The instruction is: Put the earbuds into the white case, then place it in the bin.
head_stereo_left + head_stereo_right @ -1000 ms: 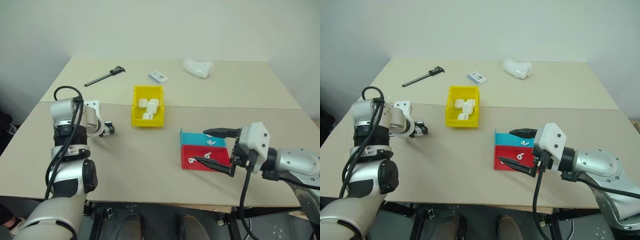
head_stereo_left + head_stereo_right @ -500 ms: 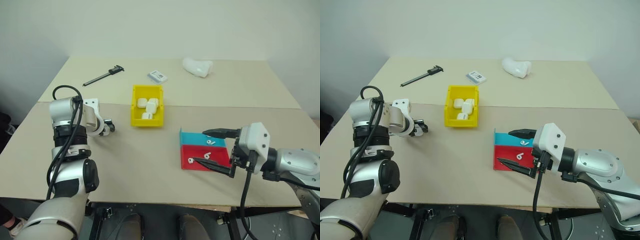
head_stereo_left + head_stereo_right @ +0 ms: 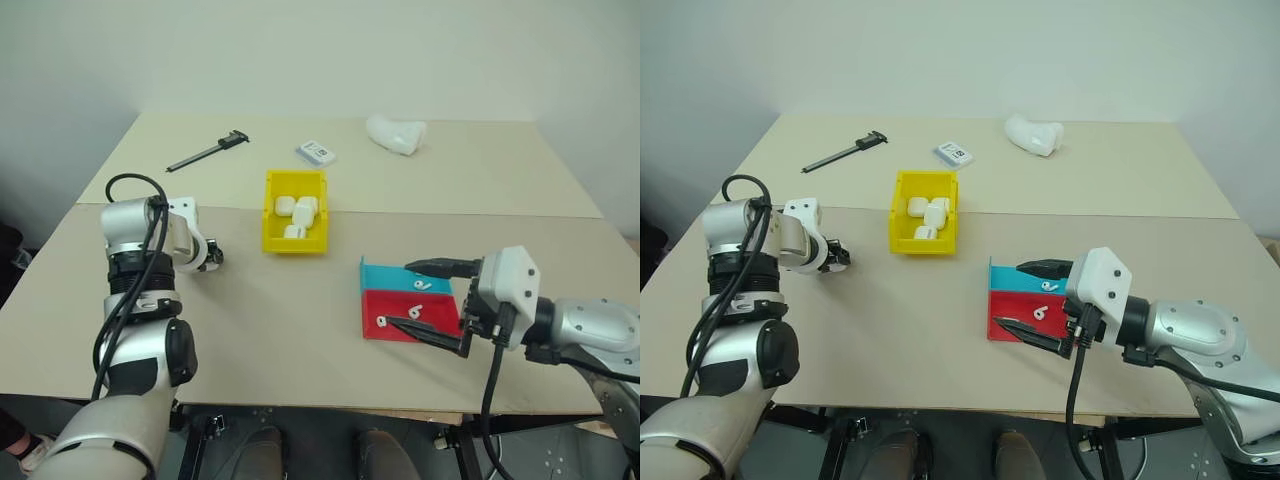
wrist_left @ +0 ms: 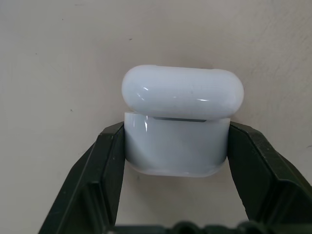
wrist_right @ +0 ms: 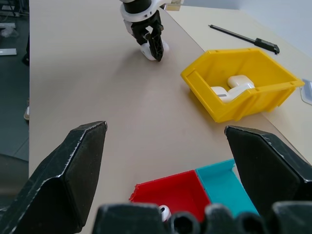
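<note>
My left gripper (image 4: 176, 146) is shut on the white case (image 4: 178, 129), which rests on the table with its rounded lid slightly ajar. The head views put that gripper (image 3: 208, 258) at the left, beside the yellow bin (image 3: 295, 245), which holds several white cases. White earbuds lie in the teal-and-red tray: two (image 3: 421, 284) in the teal half, two (image 3: 415, 311) (image 3: 381, 322) in the red half. My right gripper (image 3: 402, 294) stands open and level at the tray's right side, its fingers reaching over the tray. In the right wrist view its fingers (image 5: 73, 165) frame the tray.
A black caliper (image 3: 210, 152), a flat white-and-grey card box (image 3: 316, 153) and a curved white lump (image 3: 396, 134) lie at the far side of the table. The teal-and-red tray (image 3: 385, 277) sits front right. A seam runs across the tabletop under the bin.
My left gripper, open around the white case before, has shut on it. Neither arm has shifted place.
</note>
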Available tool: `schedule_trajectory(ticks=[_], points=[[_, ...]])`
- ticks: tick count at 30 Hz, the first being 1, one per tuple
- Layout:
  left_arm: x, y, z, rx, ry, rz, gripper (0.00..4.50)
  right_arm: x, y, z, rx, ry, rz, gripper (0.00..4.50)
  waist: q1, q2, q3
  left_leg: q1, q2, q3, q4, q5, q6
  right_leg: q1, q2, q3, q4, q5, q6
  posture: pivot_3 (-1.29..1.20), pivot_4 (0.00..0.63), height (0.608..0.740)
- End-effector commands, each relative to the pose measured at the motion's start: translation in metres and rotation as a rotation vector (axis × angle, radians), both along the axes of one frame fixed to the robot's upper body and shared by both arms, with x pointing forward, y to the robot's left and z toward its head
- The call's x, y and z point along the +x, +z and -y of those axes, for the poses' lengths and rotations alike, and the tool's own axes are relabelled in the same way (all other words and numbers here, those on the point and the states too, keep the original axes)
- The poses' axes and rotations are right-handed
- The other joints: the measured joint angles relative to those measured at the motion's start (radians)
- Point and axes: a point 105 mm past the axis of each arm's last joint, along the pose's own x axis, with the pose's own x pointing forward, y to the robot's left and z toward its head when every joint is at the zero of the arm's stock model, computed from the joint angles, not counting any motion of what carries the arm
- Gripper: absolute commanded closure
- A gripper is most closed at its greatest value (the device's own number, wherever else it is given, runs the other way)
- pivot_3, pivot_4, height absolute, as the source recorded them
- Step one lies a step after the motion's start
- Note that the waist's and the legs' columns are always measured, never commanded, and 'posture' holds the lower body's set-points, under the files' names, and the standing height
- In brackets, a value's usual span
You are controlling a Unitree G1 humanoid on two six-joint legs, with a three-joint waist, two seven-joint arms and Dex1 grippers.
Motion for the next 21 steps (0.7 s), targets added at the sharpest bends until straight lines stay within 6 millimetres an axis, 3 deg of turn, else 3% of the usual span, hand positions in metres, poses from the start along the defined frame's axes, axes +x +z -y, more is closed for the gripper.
schedule_trajectory(ticks=[1, 6, 8, 12, 16, 21], points=[[0.001, 0.01, -0.007, 0.036, -0.008, 0.072, 1.7, -0.003, 0.01, 0.001, -0.008, 0.0, 0.054, 0.0, -0.001, 0.0, 0.0, 0.0, 0.0, 0.0, 0.0, 0.0, 0.0, 0.0, 0.0, 0.0, 0.0, 0.0, 0.0, 0.0, 0.15, 0.74], [-0.007, 0.04, -0.006, 0.145, -0.212, 0.396, 1.7, -0.004, 0.009, 0.002, -0.014, -0.001, 0.05, 0.0, -0.014, 0.0, 0.0, 0.0, 0.002, -0.001, 0.0, 0.0, -0.001, -0.001, 0.001, 0.001, 0.0, 0.0, 0.0, 0.0, 0.15, 0.74], [-0.019, 0.055, -0.003, 0.195, -0.355, 0.56, 1.7, -0.004, 0.008, 0.003, -0.017, -0.001, 0.048, 0.0, -0.018, 0.0, 0.0, 0.0, 0.003, -0.002, 0.0, 0.001, -0.001, -0.001, 0.001, 0.002, 0.0, 0.0, 0.0, 0.0, 0.15, 0.74], [-0.049, 0.068, 0.011, 0.213, -0.679, 0.71, 1.7, -0.004, 0.006, 0.004, -0.017, 0.001, 0.043, 0.0, -0.016, 0.0, 0.0, 0.001, 0.003, -0.001, 0.0, 0.0, 0.0, 0.0, 0.0, 0.002, 0.0, 0.0, -0.001, 0.0, 0.15, 0.74], [-0.082, 0.063, 0.033, 0.035, -1.111, 0.565, 1.7, -0.003, 0.004, 0.002, -0.016, 0.013, 0.04, 0.0, -0.008, 0.0, 0.0, 0.004, 0.003, 0.003, 0.0, 0.0, 0.0, 0.003, 0.0, 0.0, 0.0, 0.001, -0.002, 0.0, 0.15, 0.74], [-0.094, 0.048, 0.05, 0.149, -1.433, 0.266, 1.7, -0.005, 0.003, 0.0, -0.015, 0.02, 0.043, 0.0, 0.001, 0.0, -0.001, 0.004, 0.003, 0.004, 0.0, -0.001, 0.001, 0.003, 0.001, 0.0, -0.002, 0.0, -0.002, 0.0, 0.15, 0.74]])
